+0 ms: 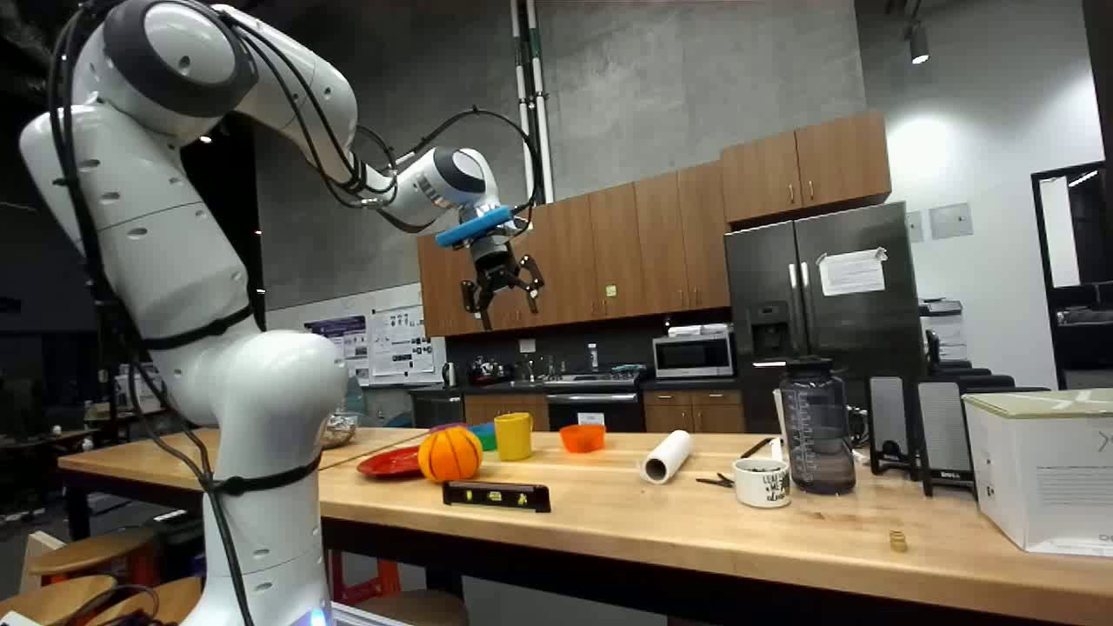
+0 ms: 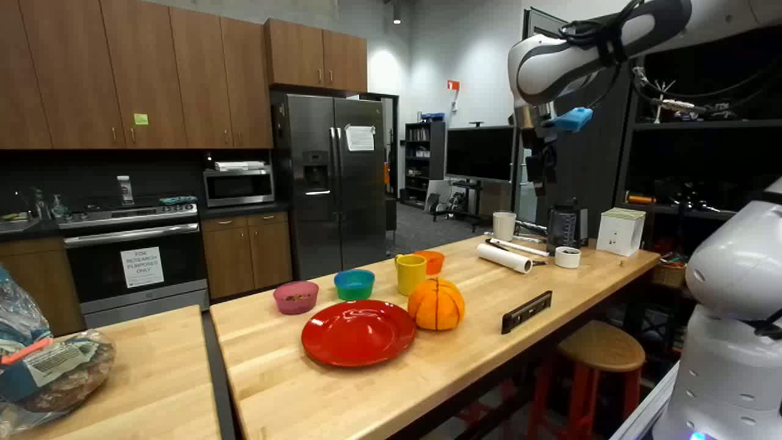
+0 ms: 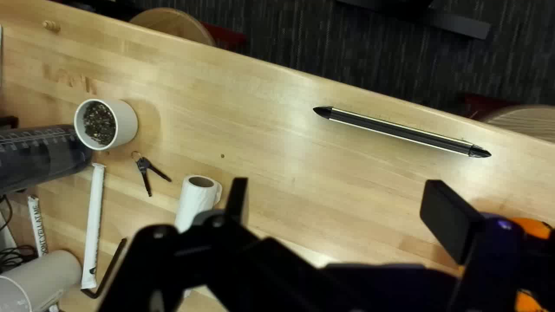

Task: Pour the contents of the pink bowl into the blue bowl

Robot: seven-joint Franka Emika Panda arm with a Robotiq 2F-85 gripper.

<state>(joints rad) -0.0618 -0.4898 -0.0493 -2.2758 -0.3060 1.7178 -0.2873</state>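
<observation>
The pink bowl (image 2: 297,307) stands upright near the far edge of the table, with small brown pieces inside. The blue bowl (image 2: 354,294), blue-green in colour, stands just beside it; no contents show in it. In an exterior view the pink bowl (image 1: 447,427) and the blue bowl (image 1: 483,436) are partly hidden behind nearer things. Neither bowl shows in the wrist view. My gripper (image 1: 510,310) is open and empty, high above the table and well away from both bowls. Its spread fingers (image 3: 336,186) show bare wood between them in the wrist view.
A red plate (image 2: 358,333), an orange pumpkin (image 2: 436,304), a yellow mug (image 2: 410,275) and an orange bowl (image 2: 432,261) stand near the bowls. A black level (image 3: 401,131), paper roll (image 3: 196,201), white cup (image 3: 123,123), keys (image 3: 147,169) and dark bottle (image 1: 817,426) are on the table.
</observation>
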